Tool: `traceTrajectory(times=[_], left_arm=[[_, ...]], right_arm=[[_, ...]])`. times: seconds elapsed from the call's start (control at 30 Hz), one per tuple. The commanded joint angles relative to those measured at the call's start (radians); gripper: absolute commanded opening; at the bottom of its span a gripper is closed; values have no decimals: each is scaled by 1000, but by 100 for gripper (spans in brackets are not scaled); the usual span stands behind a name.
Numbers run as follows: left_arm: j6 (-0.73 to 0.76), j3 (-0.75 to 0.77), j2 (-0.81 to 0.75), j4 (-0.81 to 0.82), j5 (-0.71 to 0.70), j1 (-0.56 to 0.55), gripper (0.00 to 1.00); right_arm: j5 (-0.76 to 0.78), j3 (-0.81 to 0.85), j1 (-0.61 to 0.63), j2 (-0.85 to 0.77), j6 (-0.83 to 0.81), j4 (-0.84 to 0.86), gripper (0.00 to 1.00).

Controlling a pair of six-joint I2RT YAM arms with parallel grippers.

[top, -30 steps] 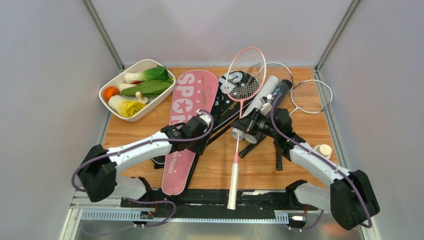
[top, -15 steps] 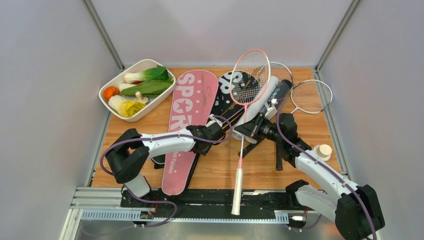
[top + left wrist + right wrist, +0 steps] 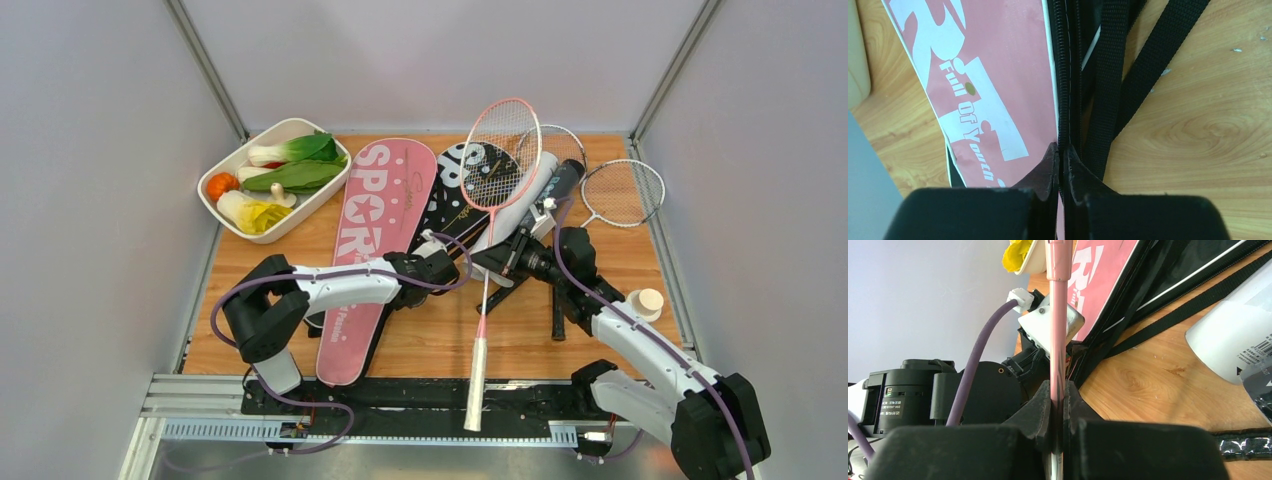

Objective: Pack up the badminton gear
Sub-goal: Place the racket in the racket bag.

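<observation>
Two pinches here and both look kinda sketchy to me. The right gripper (image 3: 1058,390) is clamped on the thin shaft of the pink racket (image 3: 482,318). The racket's head sits up over the black cover (image 3: 462,185) and the white tube (image 3: 520,205), and its white handle points back toward the near edge. The left gripper (image 3: 1062,150) is squeezed shut right on the zipper edge of the pink cover (image 3: 983,75), which lies flat on the table beside the black straps (image 3: 1148,65).

What worries me:
- The shaft is skinny and round, so the racket could swivel or slide in the jaws once it gets swung around, with all that length on both sides.
- The left pinch is tiny. I honestly can't tell from the wrist view if it has the zipper pull or just a bit of edge fabric. If it slips, the cover mouth flops shut and the racket has nowhere to go.
- The straps are right there, an easy snag for the frame.
- The two wrists are really close together, so a bump seems possible.
</observation>
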Motion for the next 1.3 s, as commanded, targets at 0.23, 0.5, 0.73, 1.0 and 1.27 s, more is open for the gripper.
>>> traceTrajectory(times=[0.23,0.5,0.73,1.0,1.27], left_arm=[[-38,120,-66,-32,99,7,0],[-48,132,-99,1,189,58,0],[-123,87,-259,101,303,144,0],[-210,-26,-407,206,363,153,0],[-219,-83,-476,256,395,153,0]], right_arm=[[-45,-6,-6,3,11,42,0],[-57,-34,-6,-26,39,41,0],[-145,-112,45,-18,205,150,0],[-120,-156,188,29,322,231,0],[-117,-151,256,106,405,305,0]])
